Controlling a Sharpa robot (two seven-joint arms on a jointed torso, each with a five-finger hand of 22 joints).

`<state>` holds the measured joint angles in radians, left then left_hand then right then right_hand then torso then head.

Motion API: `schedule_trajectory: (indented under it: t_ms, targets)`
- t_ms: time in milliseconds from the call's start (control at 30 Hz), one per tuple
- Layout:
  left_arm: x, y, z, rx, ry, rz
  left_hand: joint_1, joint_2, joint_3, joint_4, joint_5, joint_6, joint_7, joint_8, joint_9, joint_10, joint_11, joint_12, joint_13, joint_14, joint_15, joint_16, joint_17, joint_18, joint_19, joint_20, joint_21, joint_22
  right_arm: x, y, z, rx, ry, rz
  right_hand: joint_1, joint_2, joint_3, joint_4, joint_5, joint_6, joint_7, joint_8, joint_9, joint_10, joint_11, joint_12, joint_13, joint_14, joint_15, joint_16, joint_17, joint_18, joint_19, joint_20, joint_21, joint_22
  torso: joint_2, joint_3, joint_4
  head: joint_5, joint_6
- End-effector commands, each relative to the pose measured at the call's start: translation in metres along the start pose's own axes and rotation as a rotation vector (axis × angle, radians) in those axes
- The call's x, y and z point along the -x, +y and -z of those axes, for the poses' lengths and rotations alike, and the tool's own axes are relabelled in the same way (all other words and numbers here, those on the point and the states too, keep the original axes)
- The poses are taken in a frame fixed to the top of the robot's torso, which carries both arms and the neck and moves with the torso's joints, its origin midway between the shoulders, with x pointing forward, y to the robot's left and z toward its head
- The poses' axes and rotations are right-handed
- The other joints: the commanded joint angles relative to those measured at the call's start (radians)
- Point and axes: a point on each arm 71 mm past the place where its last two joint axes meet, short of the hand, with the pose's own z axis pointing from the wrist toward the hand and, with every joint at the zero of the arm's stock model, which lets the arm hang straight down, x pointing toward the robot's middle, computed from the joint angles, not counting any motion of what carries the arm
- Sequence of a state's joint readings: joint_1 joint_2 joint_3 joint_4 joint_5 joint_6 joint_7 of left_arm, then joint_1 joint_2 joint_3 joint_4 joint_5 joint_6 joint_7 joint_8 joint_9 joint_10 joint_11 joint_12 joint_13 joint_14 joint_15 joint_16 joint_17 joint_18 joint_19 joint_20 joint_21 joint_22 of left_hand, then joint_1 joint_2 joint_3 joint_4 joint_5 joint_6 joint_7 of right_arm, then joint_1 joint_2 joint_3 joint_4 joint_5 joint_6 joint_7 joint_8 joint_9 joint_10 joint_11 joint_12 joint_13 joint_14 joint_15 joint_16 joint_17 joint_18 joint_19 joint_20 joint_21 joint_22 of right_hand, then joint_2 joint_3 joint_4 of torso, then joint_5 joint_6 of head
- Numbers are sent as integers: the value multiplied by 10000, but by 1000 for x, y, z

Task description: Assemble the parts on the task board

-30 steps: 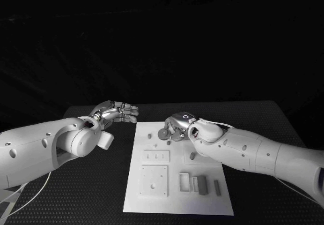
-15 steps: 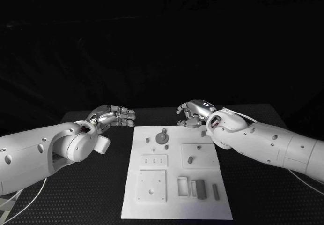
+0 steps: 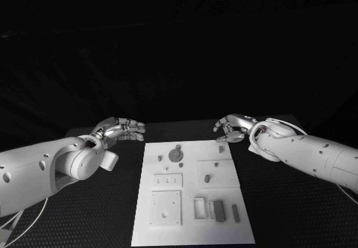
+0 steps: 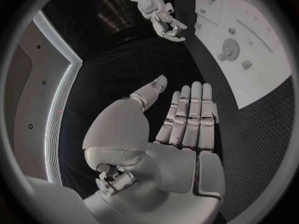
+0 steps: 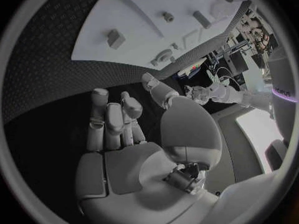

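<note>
Over the last second the right hand (image 3: 233, 129) has lifted away from the round gear-like part (image 3: 175, 154) it was bent over and pulled back to the upper right of the board (image 3: 149, 227), now hovering over the black table (image 3: 298, 206) just past the board's far right corner. Its fingers are loosely curled with nothing in them, and the right wrist view shows an empty palm with fingers bent. The left hand (image 3: 119, 129) has drifted slightly outward to the upper left and hangs beside the board's far left corner, fingers gently bent and apart, also holding nothing. Left alone, the gear sits in the upper middle of the board, so that placement looks finished and the hands seem to be clearing off before the next part. The board is the only holder here: besides the gear it carries a small peg (image 3: 221, 148) near the upper right, a short dark piece (image 3: 207, 178) on the middle right panel, and two open white boxes, a dark block and a slim bar at the lower right.
</note>
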<state>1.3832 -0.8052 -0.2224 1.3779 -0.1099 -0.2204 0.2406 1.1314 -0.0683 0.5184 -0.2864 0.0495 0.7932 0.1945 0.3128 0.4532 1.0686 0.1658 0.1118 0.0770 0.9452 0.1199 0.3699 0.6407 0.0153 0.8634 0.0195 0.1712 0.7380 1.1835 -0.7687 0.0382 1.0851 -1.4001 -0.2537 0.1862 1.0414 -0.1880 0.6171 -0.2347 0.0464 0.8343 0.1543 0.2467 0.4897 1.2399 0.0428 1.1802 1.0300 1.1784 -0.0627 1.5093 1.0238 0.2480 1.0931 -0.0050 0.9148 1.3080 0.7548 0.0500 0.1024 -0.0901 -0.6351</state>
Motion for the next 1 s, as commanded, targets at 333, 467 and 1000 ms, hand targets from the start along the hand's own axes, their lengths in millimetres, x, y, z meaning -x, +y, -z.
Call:
schedule_trajectory:
  t_ms: [333,467,1000]
  targets:
    - [-2,4,-1,-46,283,136,-57,80,-55,-3,18,55,10,24,8,69,-27,-9,8,62,-19,-63,21,37,15,-12,-36,11,-23,-24,7,-205,575,-74,-9,-231,6,-225,19,-232,32,-104,-47,-502,0,-322,-88,-839,16,-364,-570,108,-522,204,-333,98,4,37,-40,-101,-28]
    - [-2,4,-2,-53,279,131,-64,80,-61,-4,18,52,14,21,6,56,-22,-21,4,59,-17,-72,26,35,12,-10,-41,11,-29,-27,7,-333,693,-46,-20,-310,-14,-317,21,-371,27,-156,-66,-690,8,-442,-144,-1055,12,-521,-630,84,-742,315,-480,72,-8,9,-24,-107,-29]
    - [0,6,-1,6,270,145,-78,82,-74,-5,18,40,19,12,-1,39,-12,-40,-3,57,-14,-88,38,34,9,-9,-51,13,-51,-33,14,-490,1063,-175,-58,-301,-57,-328,22,-389,56,-149,-60,-704,31,-425,-144,-1077,25,-508,-627,105,-743,356,-485,79,-12,-26,-22,-77,-95]
